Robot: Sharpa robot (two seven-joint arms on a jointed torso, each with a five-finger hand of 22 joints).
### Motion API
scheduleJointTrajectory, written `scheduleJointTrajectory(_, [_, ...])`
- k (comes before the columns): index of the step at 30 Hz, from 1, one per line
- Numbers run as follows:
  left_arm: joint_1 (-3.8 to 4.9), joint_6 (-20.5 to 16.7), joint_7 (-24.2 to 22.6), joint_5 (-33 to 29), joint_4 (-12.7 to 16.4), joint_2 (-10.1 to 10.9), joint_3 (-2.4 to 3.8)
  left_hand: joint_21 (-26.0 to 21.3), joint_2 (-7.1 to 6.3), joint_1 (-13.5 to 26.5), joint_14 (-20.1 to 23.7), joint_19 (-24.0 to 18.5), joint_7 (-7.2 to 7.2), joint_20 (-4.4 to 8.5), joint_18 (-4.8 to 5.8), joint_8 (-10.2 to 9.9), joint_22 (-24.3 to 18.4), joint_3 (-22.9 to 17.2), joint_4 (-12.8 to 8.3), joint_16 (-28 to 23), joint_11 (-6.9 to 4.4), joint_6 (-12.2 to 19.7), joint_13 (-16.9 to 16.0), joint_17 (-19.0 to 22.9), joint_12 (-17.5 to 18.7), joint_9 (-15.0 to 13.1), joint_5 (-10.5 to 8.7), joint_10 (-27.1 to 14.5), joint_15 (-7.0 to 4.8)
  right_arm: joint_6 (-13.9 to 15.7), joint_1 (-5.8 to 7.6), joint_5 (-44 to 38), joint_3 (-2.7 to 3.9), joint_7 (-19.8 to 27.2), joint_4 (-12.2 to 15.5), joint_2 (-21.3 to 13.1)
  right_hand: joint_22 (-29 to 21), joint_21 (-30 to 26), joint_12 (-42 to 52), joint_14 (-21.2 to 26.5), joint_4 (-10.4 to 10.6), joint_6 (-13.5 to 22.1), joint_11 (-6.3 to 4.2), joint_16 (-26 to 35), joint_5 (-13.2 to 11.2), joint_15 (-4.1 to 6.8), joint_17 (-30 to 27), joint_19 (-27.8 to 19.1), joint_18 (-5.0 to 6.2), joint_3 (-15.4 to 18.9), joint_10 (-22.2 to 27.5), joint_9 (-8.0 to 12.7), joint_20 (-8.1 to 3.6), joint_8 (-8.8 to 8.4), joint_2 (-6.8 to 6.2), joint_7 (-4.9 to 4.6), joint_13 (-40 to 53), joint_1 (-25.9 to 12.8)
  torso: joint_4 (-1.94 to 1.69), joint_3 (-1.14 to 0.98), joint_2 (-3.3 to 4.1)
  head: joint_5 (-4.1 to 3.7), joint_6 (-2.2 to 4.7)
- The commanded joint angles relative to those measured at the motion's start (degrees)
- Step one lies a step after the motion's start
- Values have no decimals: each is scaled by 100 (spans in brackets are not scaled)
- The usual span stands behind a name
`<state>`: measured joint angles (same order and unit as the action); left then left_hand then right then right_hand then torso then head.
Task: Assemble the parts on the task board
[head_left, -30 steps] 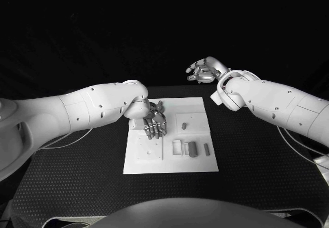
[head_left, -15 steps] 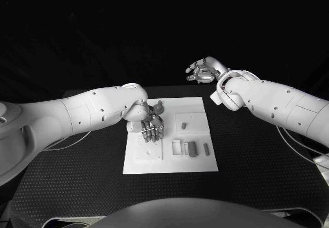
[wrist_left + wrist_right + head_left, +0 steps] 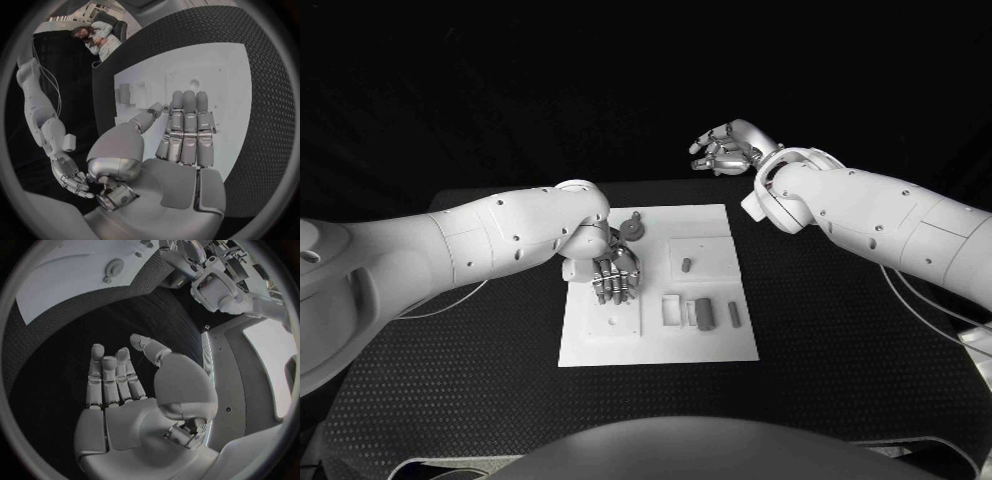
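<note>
Now the left hand [image 3: 606,268], fingers straight and holding a small part, is drawing back toward the near-left of the task board [image 3: 718,345], uncovering a round part [image 3: 633,227] at its far edge; right hand [image 3: 723,148] is hanging released beyond the desk [image 3: 848,380].

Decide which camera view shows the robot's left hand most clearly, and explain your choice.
The left wrist view: the left hand is large there, fingers straight and together over the task board, holding a small part between thumb and index finger. The head view shows it small above the board's left side. The right wrist view shows that arm's white casing.
</note>
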<state>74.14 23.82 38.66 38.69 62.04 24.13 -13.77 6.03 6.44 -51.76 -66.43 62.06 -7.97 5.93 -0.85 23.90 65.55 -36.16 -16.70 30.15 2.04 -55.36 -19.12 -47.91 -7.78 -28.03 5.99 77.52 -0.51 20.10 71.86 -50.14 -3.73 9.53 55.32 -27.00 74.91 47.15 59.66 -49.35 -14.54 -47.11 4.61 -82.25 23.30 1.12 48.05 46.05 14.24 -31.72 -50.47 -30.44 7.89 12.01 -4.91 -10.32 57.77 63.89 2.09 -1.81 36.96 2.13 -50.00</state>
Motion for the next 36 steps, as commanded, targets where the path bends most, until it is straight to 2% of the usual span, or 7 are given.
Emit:
scheduleJointTrajectory(1, [-15,103,-47,369,-21,-42,2,34,55,10,-35,34,209,11,47,29,9,-29,-2,-36,4,-255,-11,-8,-3,-8,34,45,11,-70,-8,-1,3,69,8,10,96,-29,39,16,-29,-16,-9,-34,14,7,-8,-27,57,2,50,11,1,38,4,-44,-7,56,3,2,1,2,0])
scheduleJointTrajectory(15, [-41,180,-98,882,-11,-90,1,36,55,20,-41,38,211,14,46,22,25,-46,-3,-43,1,-259,-20,-19,-3,-19,62,51,9,-78,-12,-2,3,73,32,10,97,-30,43,19,-31,-19,-9,-37,14,7,-13,-28,59,3,52,15,6,42,9,-44,-13,57,0,0,0,-13,0])
scheduleJointTrajectory(36, [-99,328,-135,885,-44,-168,2,39,46,40,-52,43,212,16,45,15,47,-59,-1,-51,0,-266,-32,-34,-2,-35,79,58,6,-91,-13,-2,3,79,49,8,98,-31,51,23,-32,-21,-9,-44,13,6,-22,-31,64,5,57,24,14,47,13,-44,-24,56,-3,-2,3,-38,0])
